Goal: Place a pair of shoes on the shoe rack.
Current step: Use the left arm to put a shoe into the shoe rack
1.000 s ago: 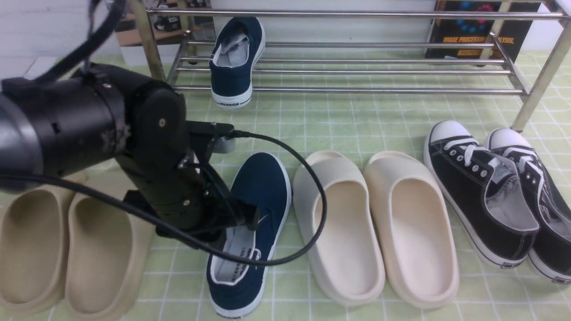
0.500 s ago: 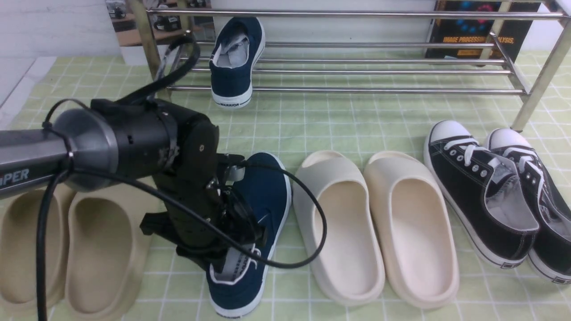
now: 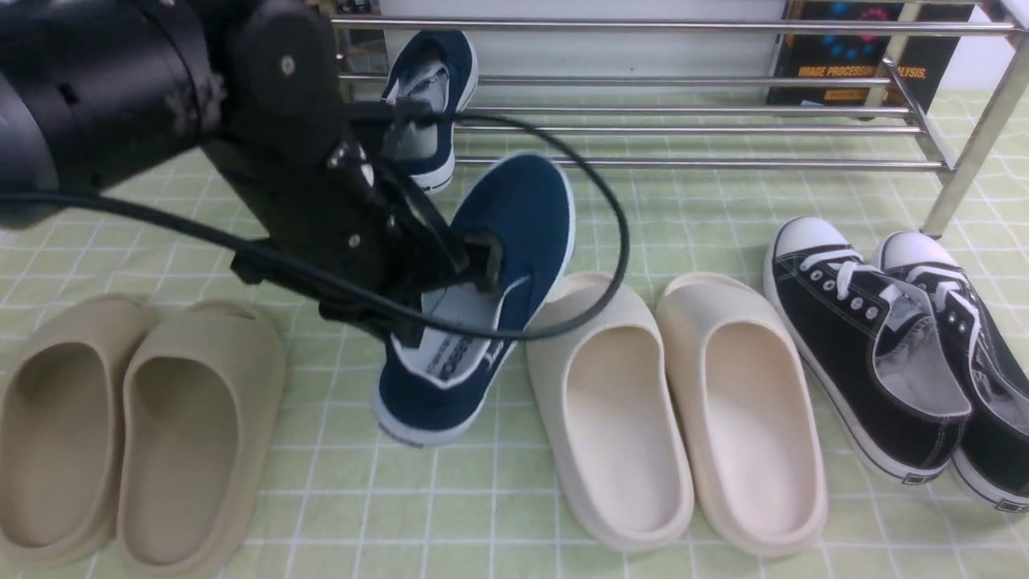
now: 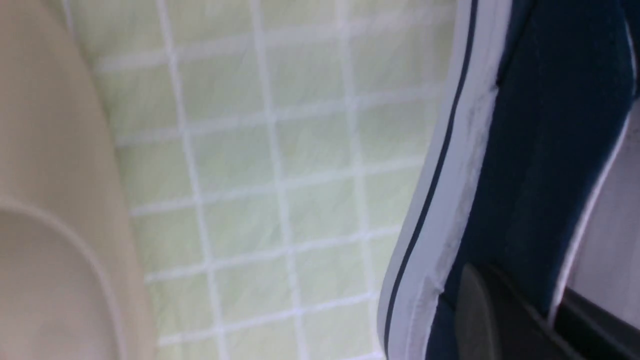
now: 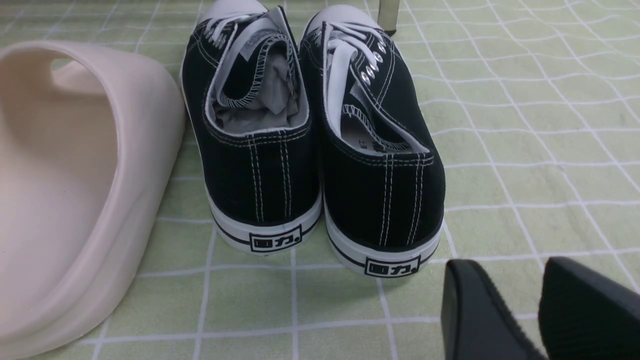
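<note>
2 navy shoes, 4 slides, 2 black sneakers

One sneaker sits on the rack; the other is before it, between slide pairs

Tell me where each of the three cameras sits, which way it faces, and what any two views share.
Front: between the arms, facing forward at the shoe rack; the left arm shows, its left tool carrying a navy shoe.
Left wrist: on the left arm, close along that same navy shoe and the checked mat; both fingers show.
Right wrist: low behind the black sneakers, the right tool showing.
Shared: front and right wrist both see the black sneakers.
</note>
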Available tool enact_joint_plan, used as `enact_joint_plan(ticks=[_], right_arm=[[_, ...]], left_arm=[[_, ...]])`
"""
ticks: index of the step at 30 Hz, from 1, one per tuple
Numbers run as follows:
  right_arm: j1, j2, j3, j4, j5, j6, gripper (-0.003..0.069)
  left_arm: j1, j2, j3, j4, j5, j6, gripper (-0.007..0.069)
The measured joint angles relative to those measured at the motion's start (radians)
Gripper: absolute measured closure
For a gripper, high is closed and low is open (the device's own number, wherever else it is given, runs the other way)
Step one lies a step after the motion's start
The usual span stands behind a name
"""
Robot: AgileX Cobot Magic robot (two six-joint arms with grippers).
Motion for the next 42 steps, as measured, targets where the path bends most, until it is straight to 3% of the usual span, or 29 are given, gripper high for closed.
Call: enact_joint_plan(ticks=[9, 17, 24, 34, 42], right_arm=[[0.0, 0.0, 0.0, 0.0, 0.0, 0.0, 0.0419], [0.0, 0.0, 0.0, 0.0, 0.0, 0.0, 0.0419], [0.0, 0.0, 0.0, 0.0, 0.0, 0.0, 0.0419], [0.0, 0.0, 0.0, 0.0, 0.0, 0.0, 0.0419], [0.0, 0.0, 0.0, 0.0, 0.0, 0.0, 0.0419]], left_arm=[[0.122, 0.151, -0.113, -0.161, -0.07, 0.053, 0.0625], [0.129, 0.34, -0.281, -0.262, -0.117, 0.122, 0.0625], [0.129, 0.469, -0.473, -0.25, -0.123, 0.124, 0.0625], [0.129, 0.661, -0.742, -0.118, -0.122, 0.078, 0.0625], [0.13, 0.712, -0.807, -0.073, -0.201, 0.073, 0.0625]])
